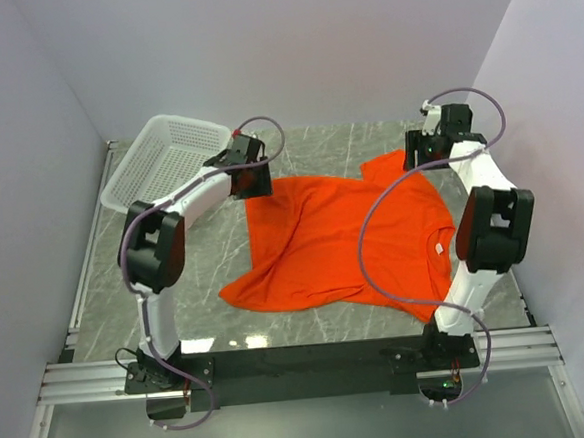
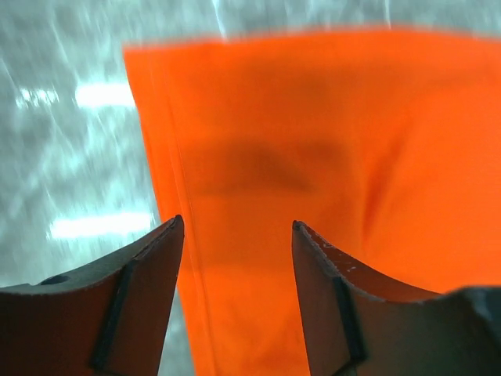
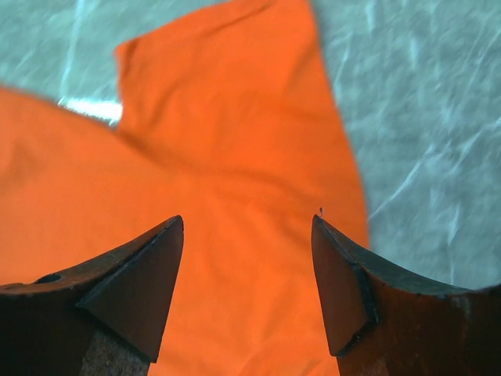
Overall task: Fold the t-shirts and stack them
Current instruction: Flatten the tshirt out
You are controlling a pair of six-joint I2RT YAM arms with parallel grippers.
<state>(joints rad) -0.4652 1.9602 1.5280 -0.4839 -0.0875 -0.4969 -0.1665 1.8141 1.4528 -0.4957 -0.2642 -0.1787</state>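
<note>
Here, the orange t-shirt (image 1: 343,237) lies on the worktop (image 1: 203,260), its length running from left pincer (image 2: 235,227) to right pincer (image 3: 247,221); both hang spread and empty, cloth directly beneath each, the left one nearer.

Bright even light — blurry wrist views; glare

A white mesh basket (image 1: 140,169) stands on the grey marbled table (image 1: 327,141); far-left corner.
</note>
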